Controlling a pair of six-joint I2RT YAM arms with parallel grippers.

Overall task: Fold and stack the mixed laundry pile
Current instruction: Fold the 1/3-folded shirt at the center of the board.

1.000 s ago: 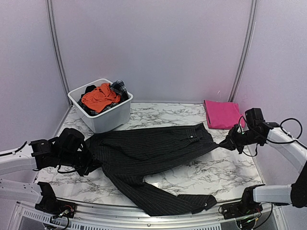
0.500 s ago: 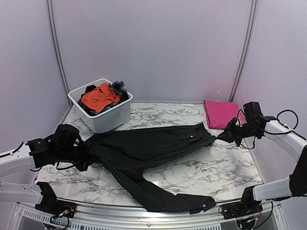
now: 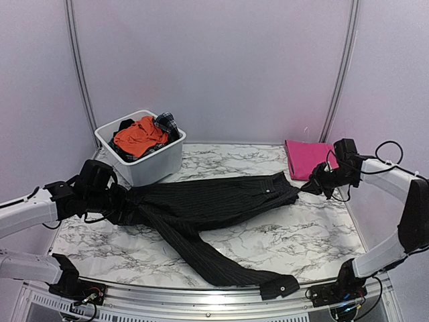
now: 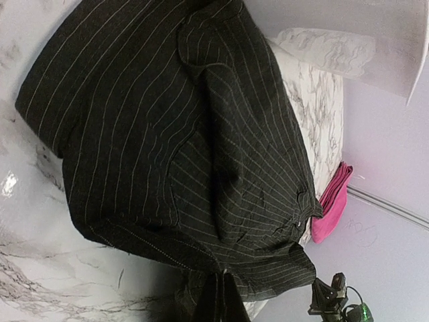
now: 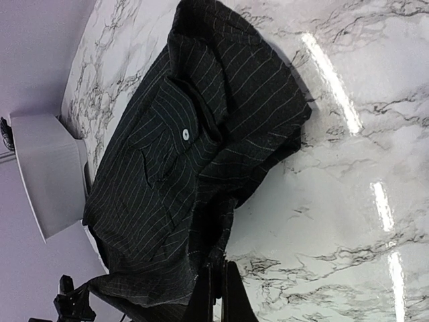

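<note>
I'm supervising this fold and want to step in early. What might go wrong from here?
1. The black pinstriped shirt is stretched between the left gripper and right gripper, each shut on a small pinch of cloth; more pull might slip an end free.
2. Its loose sleeve cuff lies at the near edge of the table and might slide off.
3. The right gripper sits close to the folded pink cloth and might drag it.

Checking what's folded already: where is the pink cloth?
Top view: the pink cloth lies folded far right on the table, just beyond the right gripper holding the black shirt.
</note>
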